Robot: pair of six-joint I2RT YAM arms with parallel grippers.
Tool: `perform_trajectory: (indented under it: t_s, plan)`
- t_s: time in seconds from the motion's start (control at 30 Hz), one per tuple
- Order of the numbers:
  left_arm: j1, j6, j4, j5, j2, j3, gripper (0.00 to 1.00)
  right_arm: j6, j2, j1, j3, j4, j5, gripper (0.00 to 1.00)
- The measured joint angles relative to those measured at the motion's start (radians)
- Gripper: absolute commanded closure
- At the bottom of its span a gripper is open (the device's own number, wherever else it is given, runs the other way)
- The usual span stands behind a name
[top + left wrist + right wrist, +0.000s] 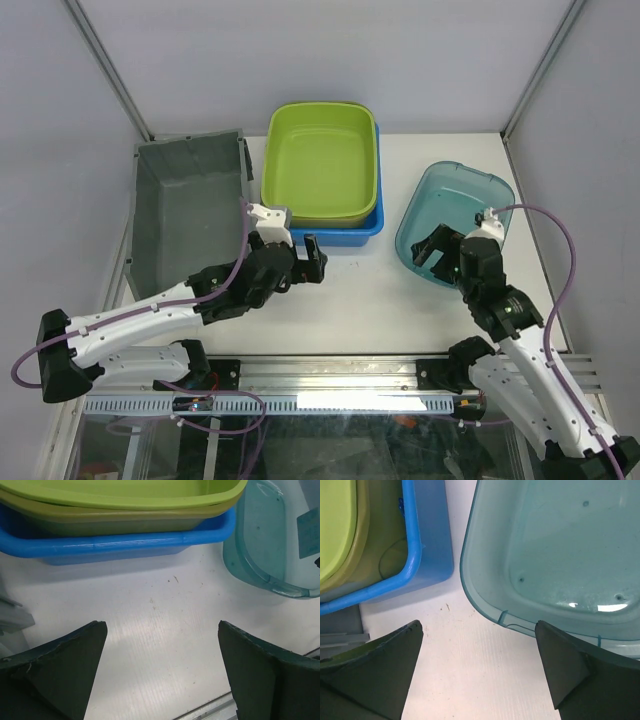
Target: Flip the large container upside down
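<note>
A large grey container (185,215) stands open side up at the table's left. A green basin (320,160) sits nested in a blue basin (352,234) at the back middle. A clear teal basin (452,205) stands open side up at the right. My left gripper (315,258) is open and empty above the bare table, just in front of the blue basin (125,545). My right gripper (432,250) is open and empty at the teal basin's near left rim (485,600); I cannot tell if it touches.
The white table (370,300) lies between the two grippers. Grey walls and metal posts close the back and sides. An aluminium rail (330,375) with the arm bases runs along the near edge. A purple cable (560,250) loops beside the right arm.
</note>
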Motion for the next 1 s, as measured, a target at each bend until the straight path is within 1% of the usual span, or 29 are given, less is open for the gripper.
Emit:
perform_trajectory:
  t_s: [0.3,0.5,0.6,0.7,0.8,0.9,1.0]
  plan:
    - [0.0,-0.013,0.001,-0.023,-0.005,-0.028,0.01,0.002,0.113,0.0,0.0,0.018,-0.032,0.01]
    - [-0.003,0.071,0.058,0.06,0.003,-0.042,0.01,0.055,0.198,0.0,0.011,0.002,-0.005,0.01]
    - [-0.048,0.106,0.082,0.087,0.064,-0.04,0.01,0.053,0.269,0.0,0.036,0.002,0.003,0.0]
    - [-0.139,0.125,0.085,0.101,0.156,-0.023,0.01,0.033,0.365,0.001,0.098,0.005,0.014,0.01]
    - [-0.191,0.129,0.089,0.121,0.213,-0.006,0.01,0.011,0.494,0.0,0.204,0.005,0.048,0.01]
    - [-0.199,0.128,0.093,0.129,0.216,-0.006,0.01,-0.008,0.653,-0.013,0.344,0.006,0.071,0.01]
    - [-0.198,0.121,0.097,0.128,0.183,-0.011,0.01,-0.012,0.815,-0.048,0.472,0.006,0.073,0.08]
